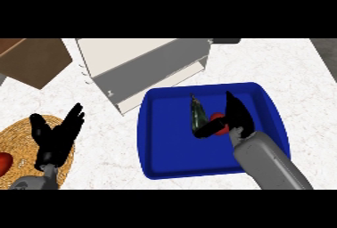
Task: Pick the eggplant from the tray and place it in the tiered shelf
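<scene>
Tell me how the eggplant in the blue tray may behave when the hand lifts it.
The eggplant is long and narrow, so it may tilt if held near one end. Its rounded body could roll on the flat blue tray. Its dark skin looks smooth, perhaps slippery against the right hand.

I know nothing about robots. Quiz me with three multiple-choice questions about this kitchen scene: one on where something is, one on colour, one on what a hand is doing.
1. Where is the eggplant?
A. in the tray
B. on the shelf
C. on the woven mat

2. What colour is the tray?
A. red
B. blue
C. green

3. How is the left hand?
A. curled round a fruit
B. pressing the shelf
C. open, holding nothing

Key: 1 A, it lies inside the tray beside the right hand. 2 B, its rim and floor are blue. 3 C, its fingers are straight above the woven mat.
</scene>
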Controlling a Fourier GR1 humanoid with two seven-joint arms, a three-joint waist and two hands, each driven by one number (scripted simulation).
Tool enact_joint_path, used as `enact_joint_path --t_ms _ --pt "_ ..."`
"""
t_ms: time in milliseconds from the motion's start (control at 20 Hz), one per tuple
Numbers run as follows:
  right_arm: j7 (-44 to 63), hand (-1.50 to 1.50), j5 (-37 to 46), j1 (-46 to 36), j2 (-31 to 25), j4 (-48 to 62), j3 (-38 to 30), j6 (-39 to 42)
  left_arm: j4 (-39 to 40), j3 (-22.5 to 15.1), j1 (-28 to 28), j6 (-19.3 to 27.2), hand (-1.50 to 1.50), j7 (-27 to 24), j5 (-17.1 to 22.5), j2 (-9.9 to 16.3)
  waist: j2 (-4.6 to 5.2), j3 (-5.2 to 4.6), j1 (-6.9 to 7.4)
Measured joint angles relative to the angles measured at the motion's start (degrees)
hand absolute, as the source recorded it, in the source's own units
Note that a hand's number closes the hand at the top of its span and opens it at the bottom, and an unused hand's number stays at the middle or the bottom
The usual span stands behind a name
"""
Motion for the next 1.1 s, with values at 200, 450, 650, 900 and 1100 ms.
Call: enact_joint_path --t_ms 200,450,650,900,1100 --pt "-0.74 -1.5 2.17 0.55 1.37 2.82 -0.48 0.13 -1.09 -0.04 0.25 0.72 0.0 1.0 -0.76 -0.37 0.0 -0.02 -0.06" --pt "-2.29 -1.5 5.2 1.89 2.8 3.89 -1.87 -0.07 -1.59 0.67 0.58 0.18 0.0 2.02 -1.0 -0.48 -0.04 -0.04 -0.15" --pt "-3.94 -1.5 7.18 2.11 5.12 6.07 -3.75 -0.56 -1.09 1.17 0.04 -0.09 0.0 2.79 -1.52 -1.12 -0.13 -0.05 -0.12" --pt "-6.29 1.5 9.42 2.42 8.21 8.73 -5.61 -1.26 0.66 2.47 -0.4 -1.4 0.0 1.51 -2.31 -1.55 -0.44 -0.09 -0.09" --pt "-8.47 1.5 7.45 1.43 7.44 9.9 -4.61 4.57 0.42 2.08 -0.28 -1.48 0.0 0.71 -3.16 -2.21 -0.7 -0.41 -0.08"
